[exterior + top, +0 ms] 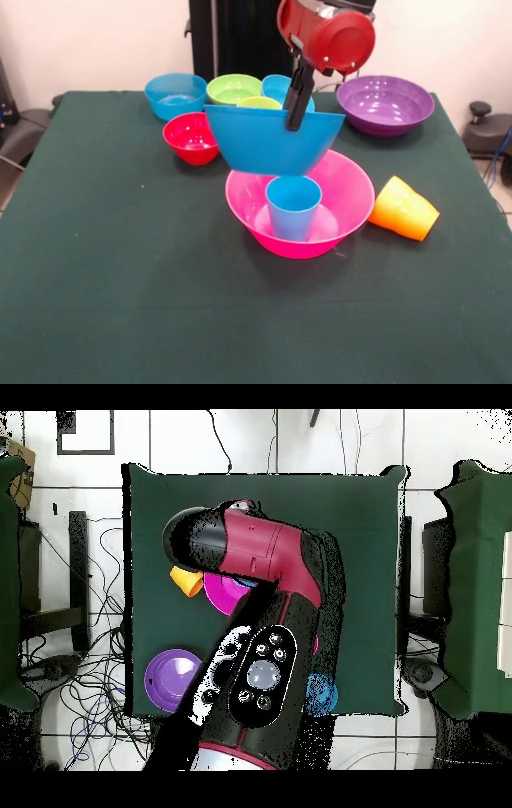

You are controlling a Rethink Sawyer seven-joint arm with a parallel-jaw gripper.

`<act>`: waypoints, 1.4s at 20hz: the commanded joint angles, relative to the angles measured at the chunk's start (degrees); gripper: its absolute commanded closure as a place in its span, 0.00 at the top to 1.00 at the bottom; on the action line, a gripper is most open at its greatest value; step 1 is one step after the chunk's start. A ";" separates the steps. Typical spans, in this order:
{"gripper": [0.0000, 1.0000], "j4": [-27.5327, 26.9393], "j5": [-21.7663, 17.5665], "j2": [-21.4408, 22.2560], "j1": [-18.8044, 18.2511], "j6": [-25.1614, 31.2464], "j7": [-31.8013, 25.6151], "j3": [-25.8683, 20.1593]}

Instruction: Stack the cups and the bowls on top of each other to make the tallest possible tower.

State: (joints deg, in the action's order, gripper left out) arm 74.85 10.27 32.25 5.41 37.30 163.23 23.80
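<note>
**Big blue bowl held over the pink one**

My gripper (294,120) pinches the rim of the large blue bowl (272,142), holding it in the air just above the light blue cup (293,208). That cup stands upright inside the huge pink bowl (352,200). The orange cup (404,210) lies on its side just beside the pink bowl, on the green table (120,280). The purple bowl (384,104) sits well behind
</note>
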 commanded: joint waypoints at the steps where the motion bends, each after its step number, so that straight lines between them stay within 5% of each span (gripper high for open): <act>1: 0.00 0.94 -0.28 -4.21 0.34 -1.44 5.21 -3.86; 28: 0.00 -2.98 3.20 -9.52 2.95 -2.18 8.84 -3.34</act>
State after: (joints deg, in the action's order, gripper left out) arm 73.55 12.21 26.20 7.75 37.21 163.23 23.80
